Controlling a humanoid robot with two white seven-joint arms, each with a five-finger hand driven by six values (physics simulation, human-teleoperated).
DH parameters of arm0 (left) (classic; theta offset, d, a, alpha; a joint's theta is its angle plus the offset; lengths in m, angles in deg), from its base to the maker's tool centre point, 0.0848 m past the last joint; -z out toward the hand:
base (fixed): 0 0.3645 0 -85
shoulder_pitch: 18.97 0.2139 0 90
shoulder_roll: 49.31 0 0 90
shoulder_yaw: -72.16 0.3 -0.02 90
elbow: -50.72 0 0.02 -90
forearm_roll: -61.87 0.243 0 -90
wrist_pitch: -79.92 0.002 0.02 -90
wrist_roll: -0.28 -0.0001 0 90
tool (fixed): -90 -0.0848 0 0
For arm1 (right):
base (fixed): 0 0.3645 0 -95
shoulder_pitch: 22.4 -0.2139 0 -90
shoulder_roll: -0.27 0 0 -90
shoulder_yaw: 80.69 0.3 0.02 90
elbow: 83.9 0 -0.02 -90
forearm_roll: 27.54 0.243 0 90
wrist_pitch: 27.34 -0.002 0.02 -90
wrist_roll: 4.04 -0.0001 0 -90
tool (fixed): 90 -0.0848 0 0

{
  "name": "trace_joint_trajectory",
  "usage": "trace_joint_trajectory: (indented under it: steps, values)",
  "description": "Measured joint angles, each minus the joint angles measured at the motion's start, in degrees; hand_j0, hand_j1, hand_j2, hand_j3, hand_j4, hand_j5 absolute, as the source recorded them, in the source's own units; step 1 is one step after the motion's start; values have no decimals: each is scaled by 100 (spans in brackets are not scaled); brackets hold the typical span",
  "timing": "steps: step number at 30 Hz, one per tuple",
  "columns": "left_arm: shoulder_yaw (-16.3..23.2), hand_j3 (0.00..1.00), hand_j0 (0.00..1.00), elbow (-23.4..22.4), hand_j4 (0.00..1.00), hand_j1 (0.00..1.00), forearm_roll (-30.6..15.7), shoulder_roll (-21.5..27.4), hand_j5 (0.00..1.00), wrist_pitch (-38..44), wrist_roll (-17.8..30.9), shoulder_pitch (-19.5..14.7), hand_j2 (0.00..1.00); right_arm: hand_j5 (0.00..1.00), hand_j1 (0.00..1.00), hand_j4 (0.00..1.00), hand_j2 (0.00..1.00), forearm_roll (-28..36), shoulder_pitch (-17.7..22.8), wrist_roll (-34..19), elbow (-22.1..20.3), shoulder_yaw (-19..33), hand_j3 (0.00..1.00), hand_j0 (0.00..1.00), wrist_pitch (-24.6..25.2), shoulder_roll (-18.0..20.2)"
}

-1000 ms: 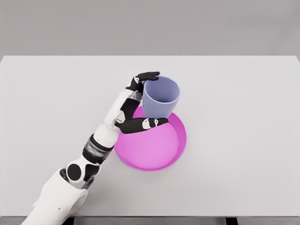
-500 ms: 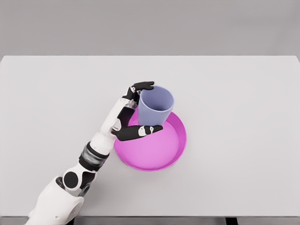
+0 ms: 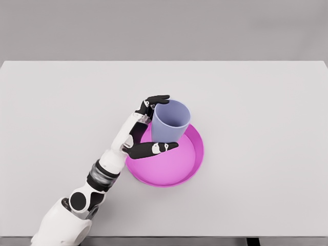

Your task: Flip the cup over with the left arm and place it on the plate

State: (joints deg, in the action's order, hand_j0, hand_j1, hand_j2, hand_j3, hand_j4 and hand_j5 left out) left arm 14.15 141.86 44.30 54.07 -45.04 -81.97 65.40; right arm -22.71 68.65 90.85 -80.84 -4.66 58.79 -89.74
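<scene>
A lavender-blue cup (image 3: 171,123) stands upright, mouth up, at the back middle part of the magenta plate (image 3: 174,169). Its base is low inside the plate's rim; I cannot tell whether it touches the plate. My left hand (image 3: 169,122) comes in from the lower left and wraps the cup from the left. Its black fingers (image 3: 155,99) lie against the cup's rim. The thumb (image 3: 154,148) reaches across in front of the cup's base. The right arm does not show.
The grey table (image 3: 266,113) runs to every side of the plate, with its front edge near the bottom of the picture. The white left forearm (image 3: 110,164) crosses the table at the lower left.
The left hand has carried the cup down and a little toward me, from above the plate's back rim into the plate. Over the last half second it still moved a little.
</scene>
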Motion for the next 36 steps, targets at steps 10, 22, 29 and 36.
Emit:
trace_joint_trajectory:
  steps: [10,22,29,36]
  values:
    - [-12,60,60,0,60,60,10,5,60,-4,-16,0,60,100,100,100,100,1,0,-3,0,0,100,100,0,0]
    - [23,60,60,-3,60,60,12,-11,60,-3,-9,26,60,100,100,100,100,0,0,1,0,0,100,100,0,0]
    - [19,61,61,-3,61,61,12,-27,61,-3,-12,26,61,100,100,100,100,1,0,-1,0,0,100,100,0,0]
    - [22,71,71,-2,71,71,16,-36,71,-4,-16,26,71,100,100,100,100,1,0,-2,0,-1,100,100,0,0]
